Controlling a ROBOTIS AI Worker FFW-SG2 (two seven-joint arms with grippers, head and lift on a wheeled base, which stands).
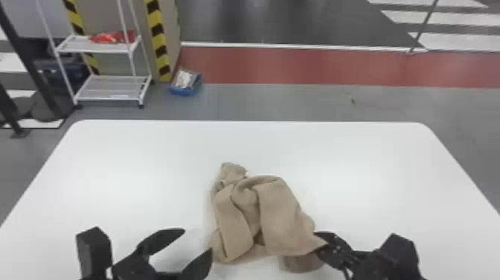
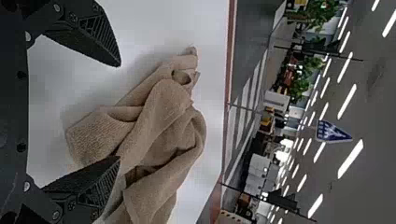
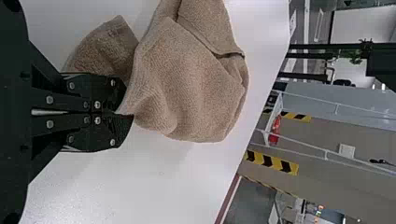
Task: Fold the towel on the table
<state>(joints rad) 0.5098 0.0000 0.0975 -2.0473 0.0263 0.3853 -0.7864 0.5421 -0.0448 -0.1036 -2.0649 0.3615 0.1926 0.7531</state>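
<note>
No readable text; an illegible blue-and-white sign among the ceiling lights, left wrist view

A white rack stands near what seems a blue bin.

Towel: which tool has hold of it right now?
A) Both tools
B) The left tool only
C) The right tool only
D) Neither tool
C: the right tool is shut on a corner of the towel, while the left tool stands open with its fingertips apart and no cloth pinched between them.
</note>
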